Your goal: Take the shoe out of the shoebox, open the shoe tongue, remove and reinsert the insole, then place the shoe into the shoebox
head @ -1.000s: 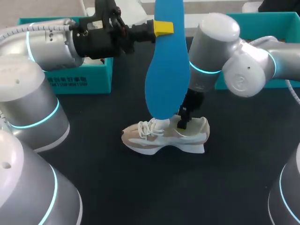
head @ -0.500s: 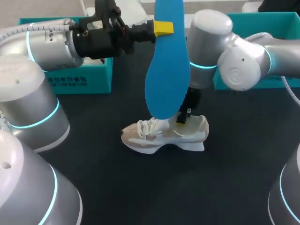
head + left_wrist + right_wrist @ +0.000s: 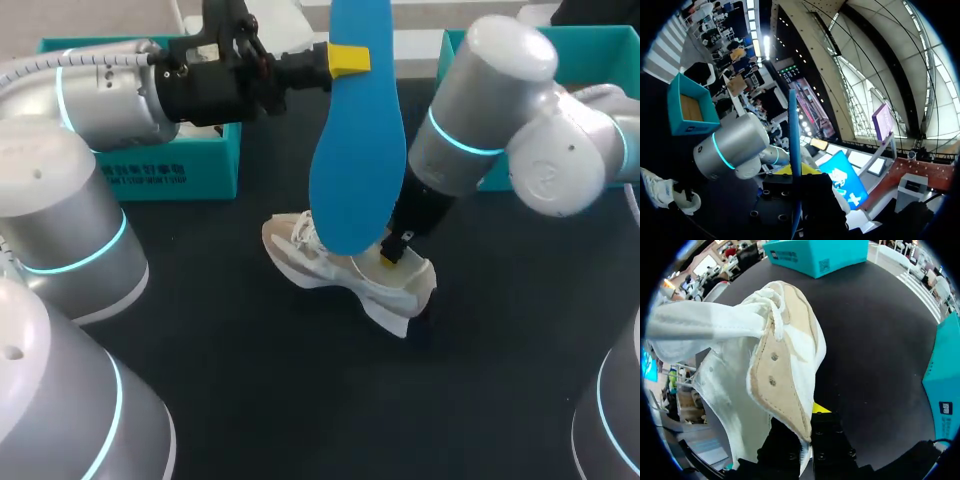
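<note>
Near the middle of the dark counter the shoe sits tilted, its toe towards 10 o'clock and its heel towards 4 o'clock. Only part of its sole appears to meet the surface.

Our right arm comes in from 2 o'clock and reaches down to the heel. There the right tool is closed on the rim of the heel opening. In the right wrist view the shoe fills the space ahead of the right tool. The tan heel panel is pinched between the fingers, and one yellow tip shows on its outer side (the other finger is hidden behind the panel).

Our left arm crosses from 9 o'clock, well above the counter. The left tool is clamped narrowly on the blue insole. The insole hangs upright, its lower end just over the laces. The left wrist view shows the insole edge-on, rising out of the left tool, with the shoe far below and off to one side.

The left teal box stands at 10 o'clock from the shoe. The right teal box stands at 2 o'clock, partly behind our right arm. From the left wrist, the right teal box shows an open top and a brown floor.
</note>
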Controlling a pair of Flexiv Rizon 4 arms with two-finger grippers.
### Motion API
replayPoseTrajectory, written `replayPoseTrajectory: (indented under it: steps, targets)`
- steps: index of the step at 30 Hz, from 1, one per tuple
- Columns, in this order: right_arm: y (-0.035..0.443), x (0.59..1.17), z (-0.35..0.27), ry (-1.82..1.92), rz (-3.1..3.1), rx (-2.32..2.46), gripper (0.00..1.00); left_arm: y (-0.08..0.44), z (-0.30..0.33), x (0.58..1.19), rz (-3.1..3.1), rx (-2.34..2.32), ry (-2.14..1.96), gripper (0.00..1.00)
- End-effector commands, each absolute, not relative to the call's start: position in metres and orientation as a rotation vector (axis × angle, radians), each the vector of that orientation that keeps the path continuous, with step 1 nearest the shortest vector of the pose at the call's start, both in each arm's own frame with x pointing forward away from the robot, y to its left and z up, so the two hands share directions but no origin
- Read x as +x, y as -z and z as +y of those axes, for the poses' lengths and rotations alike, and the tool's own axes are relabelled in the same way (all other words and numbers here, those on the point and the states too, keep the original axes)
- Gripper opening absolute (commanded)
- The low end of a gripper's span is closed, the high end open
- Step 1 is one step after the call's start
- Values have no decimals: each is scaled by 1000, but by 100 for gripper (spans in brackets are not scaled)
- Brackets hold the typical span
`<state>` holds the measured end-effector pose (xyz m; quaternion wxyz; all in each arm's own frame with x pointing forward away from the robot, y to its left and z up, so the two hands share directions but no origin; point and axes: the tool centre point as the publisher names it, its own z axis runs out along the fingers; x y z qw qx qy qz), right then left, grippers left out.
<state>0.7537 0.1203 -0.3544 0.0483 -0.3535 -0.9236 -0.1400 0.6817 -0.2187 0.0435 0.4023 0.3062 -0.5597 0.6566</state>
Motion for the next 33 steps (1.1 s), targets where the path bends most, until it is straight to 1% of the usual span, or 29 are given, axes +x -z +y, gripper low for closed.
replayPoseTrajectory:
  steps: [1,13,16,20,26,33]
  targets:
    - [354,742,113,926,-2562,-1791,0,-43,-218,681,-1415,774,-1659,0]
    - [354,743,113,959,-2535,-1793,0,-43,-218,681,-1415,774,-1659,0]
    - [356,747,118,877,-2535,-1805,0,-43,-218,681,-1415,774,-1659,0]
    - [361,748,123,889,-2517,-1797,0,-43,-218,681,-1415,774,-1659,0]
    - [359,737,134,854,-2501,-1794,0,-43,-218,681,-1415,774,-1659,0]
    - [368,724,148,825,-2442,-1826,0,-43,-218,681,-1415,774,-1659,0]
